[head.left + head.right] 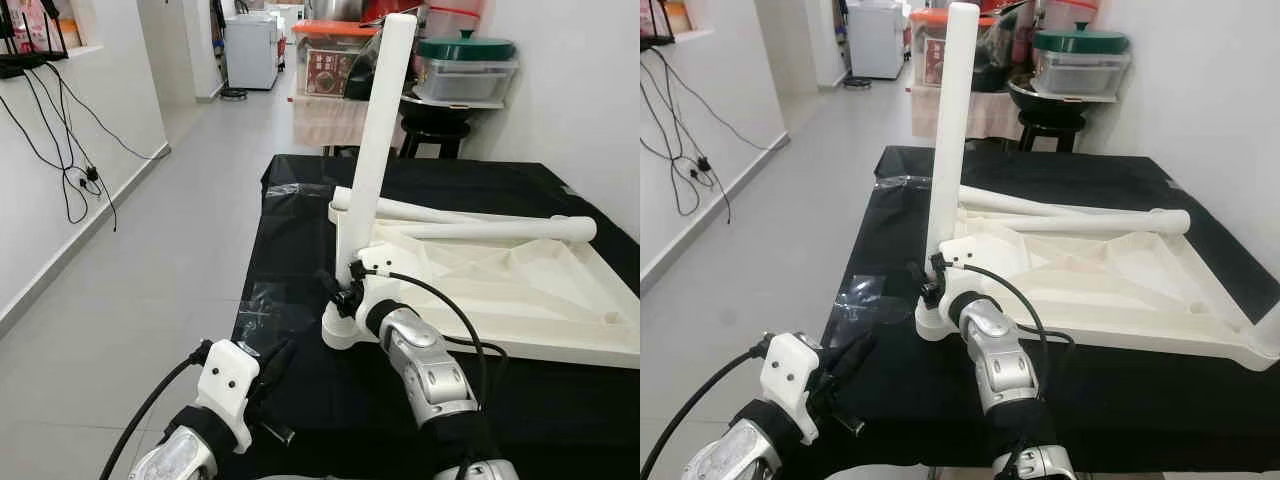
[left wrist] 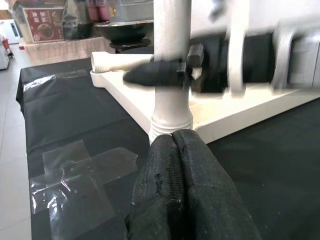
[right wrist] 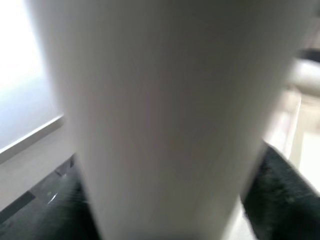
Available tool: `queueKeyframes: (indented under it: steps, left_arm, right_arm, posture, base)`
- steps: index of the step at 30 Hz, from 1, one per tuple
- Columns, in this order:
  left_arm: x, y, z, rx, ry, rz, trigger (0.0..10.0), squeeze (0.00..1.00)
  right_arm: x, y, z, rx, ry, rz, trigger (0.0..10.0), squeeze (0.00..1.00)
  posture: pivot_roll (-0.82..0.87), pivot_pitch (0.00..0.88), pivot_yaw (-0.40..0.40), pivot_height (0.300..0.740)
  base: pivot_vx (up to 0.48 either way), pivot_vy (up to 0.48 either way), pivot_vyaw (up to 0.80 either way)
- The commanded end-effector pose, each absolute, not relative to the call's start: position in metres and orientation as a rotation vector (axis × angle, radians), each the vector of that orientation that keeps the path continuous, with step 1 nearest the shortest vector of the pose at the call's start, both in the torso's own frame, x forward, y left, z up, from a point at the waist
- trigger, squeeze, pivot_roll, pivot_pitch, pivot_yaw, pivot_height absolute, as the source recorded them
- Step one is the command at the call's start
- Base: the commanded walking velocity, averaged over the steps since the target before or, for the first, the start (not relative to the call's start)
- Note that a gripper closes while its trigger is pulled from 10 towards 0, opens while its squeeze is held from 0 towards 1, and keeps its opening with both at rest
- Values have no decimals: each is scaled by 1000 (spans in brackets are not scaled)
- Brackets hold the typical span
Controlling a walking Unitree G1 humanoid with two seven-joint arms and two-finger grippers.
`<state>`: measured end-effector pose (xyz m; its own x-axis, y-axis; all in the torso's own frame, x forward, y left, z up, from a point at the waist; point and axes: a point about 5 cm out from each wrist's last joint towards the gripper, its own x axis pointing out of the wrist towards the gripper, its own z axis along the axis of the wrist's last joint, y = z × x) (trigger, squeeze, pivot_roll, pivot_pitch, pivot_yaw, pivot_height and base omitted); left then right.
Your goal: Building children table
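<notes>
Right gripper (image 1: 346, 291) clamped around upright white table leg (image 1: 380, 130) at near corner socket of upturned white tabletop (image 1: 520, 285) on black-covered table (image 1: 300, 180); left gripper (image 2: 177, 150) pressed closed, holding nothing, just beside.

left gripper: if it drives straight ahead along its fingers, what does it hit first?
Most likely the base of the upright white leg, where it seats in the tabletop corner. The left gripper, fingers closed, points straight at it; the gap is hard to judge.

left gripper (image 2: 176, 165) pressed together (black pads) | before upright white leg (image 2: 171, 65) | right gripper (image 2: 165, 75) clasps leg
</notes>
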<state>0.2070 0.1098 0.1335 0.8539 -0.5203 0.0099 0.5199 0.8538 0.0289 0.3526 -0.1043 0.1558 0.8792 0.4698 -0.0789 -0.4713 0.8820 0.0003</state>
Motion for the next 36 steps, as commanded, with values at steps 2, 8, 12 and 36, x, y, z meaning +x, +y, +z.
queueKeyframes:
  steps: [2,8,12,36]
  left_arm:
    - [209,105,130,24,-2,-555,10000,0]
    - [210,104,129,21,1,-562,10000,0]
    - [210,103,128,19,4,-564,10000,0]
    - [209,103,122,14,15,-573,10000,0]
  right_arm:
    - [358,-104,185,-1,0,751,10000,1000]
    - [349,-104,194,-109,0,1152,10000,0]
    - [353,-108,198,-121,20,1233,10000,0]
    - [363,-143,193,-115,9,1144,0,0]
  posture:
    - [60,0,-64,740]
    - [70,0,-72,740]
    - [75,0,-74,740]
    - [81,0,-79,740]
  base:
    - [0,0,0]
    - [0,0,0]
    - [0,0,0]
    - [0,0,0]
